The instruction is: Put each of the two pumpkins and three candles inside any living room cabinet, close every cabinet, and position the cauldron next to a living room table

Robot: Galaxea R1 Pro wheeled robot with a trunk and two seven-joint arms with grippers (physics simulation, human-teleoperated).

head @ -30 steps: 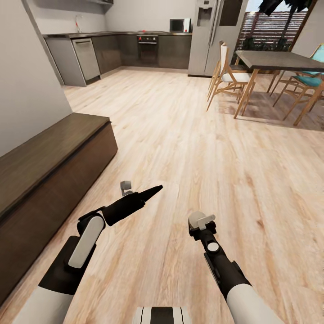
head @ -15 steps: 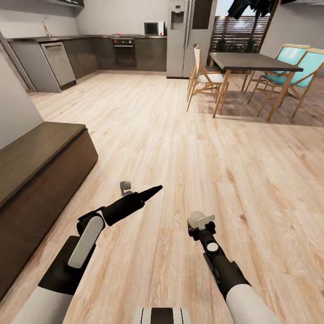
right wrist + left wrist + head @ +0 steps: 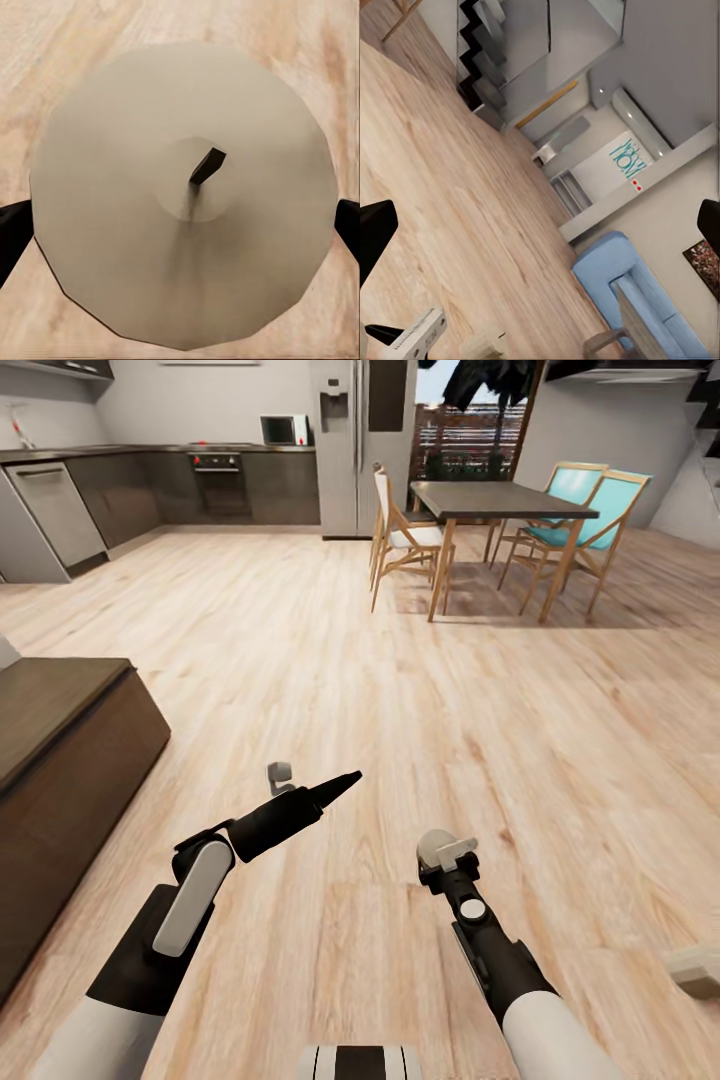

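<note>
Candle (image 3: 187, 195), pale top and dark wick showing, sat clamped between the right gripper's (image 3: 447, 850) fingers (image 3: 13, 234), held low over the floor in front of the robot. The left gripper (image 3: 335, 787) carried nothing, its fingers well apart. Over the last second the whole head view swung right: the cabinet (image 3: 60, 760) slid to the left edge and the dining table (image 3: 500, 500) with its chairs came toward the middle. That was the camera turning, not the furniture, and both arms kept their pose. I judged the robot to be turning away from the cabinet, so this 1 candle was not yet stowed. A small pale candle (image 3: 697, 970) lay on the floor at the robot's right, and could obstruct the base.
</note>
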